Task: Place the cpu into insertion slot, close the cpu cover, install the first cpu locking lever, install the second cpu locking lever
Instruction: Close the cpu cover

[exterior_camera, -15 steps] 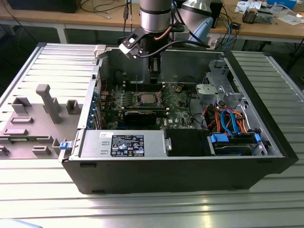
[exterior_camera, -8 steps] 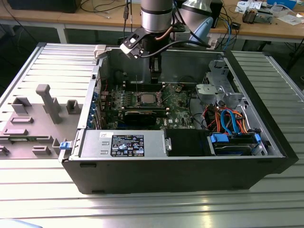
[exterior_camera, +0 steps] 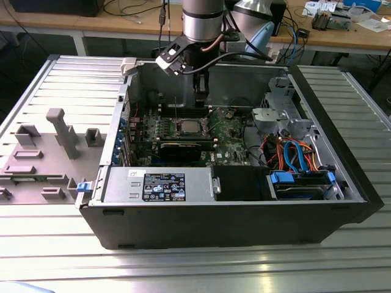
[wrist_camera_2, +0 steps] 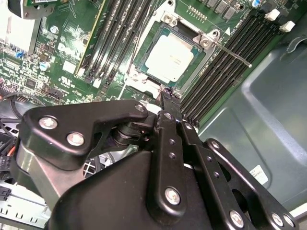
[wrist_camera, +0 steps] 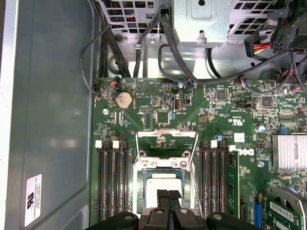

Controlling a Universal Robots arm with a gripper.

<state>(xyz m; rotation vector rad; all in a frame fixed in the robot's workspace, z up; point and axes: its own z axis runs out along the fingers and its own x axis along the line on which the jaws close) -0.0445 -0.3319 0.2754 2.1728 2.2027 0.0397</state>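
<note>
The cpu lies flat in the insertion slot, silver top up, with a green border around it. It is also in the first wrist view and the exterior view. The cpu cover looks raised on its hinge, a thin silvery frame at the socket's far edge. A locking lever sticks out as a thin rod beside the socket. My gripper is shut on nothing, its tips just above the socket's near edge.
Black memory slots flank the socket on both sides. Cables and a drive cage fill the exterior view's right of the case. The power supply runs along the front. A grey fixture stands outside on the left.
</note>
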